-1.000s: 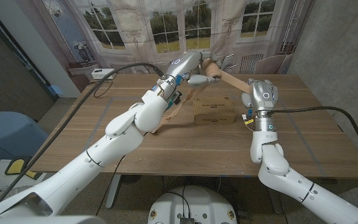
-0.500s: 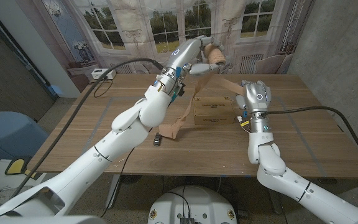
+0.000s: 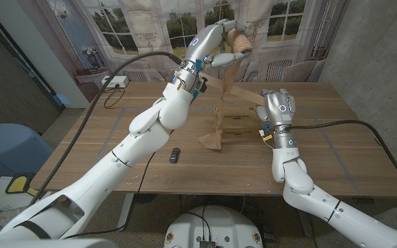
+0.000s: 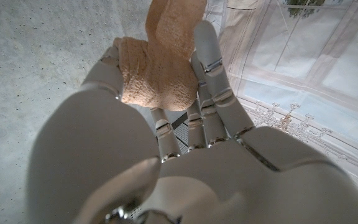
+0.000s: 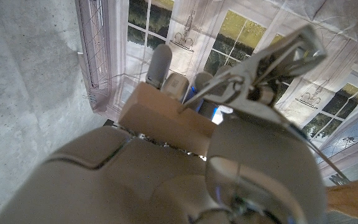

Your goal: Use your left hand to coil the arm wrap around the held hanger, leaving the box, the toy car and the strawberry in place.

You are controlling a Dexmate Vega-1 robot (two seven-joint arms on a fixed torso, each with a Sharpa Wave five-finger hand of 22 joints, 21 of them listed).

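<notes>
My left hand (image 3: 217, 43) is raised high over the table's far side and grips the tan roll of arm wrap (image 3: 238, 43). The left wrist view shows the roll (image 4: 160, 62) held between the fingers (image 4: 211, 74) of that hand (image 4: 166, 162). A strip of wrap slants down from the roll to the wooden hanger (image 3: 248, 95), which my right hand (image 3: 279, 107) holds. A loose tail (image 3: 213, 134) hangs to the table. In the right wrist view my right hand (image 5: 166, 174) grips the hanger's bar (image 5: 160, 118), below its metal clip (image 5: 260, 68).
A cardboard box (image 3: 240, 124) lies behind the hanging tail, partly hidden. A small dark toy car (image 3: 174, 155) sits on the wooden table (image 3: 102, 138) left of the tail. A black cable (image 3: 116, 86) and a white adapter (image 3: 119, 80) are at the far left.
My left hand has risen with the roll, pulling the strip taut. The loose tail has swung right, uncovering the toy car. My right hand has shifted a little left with the hanger.
</notes>
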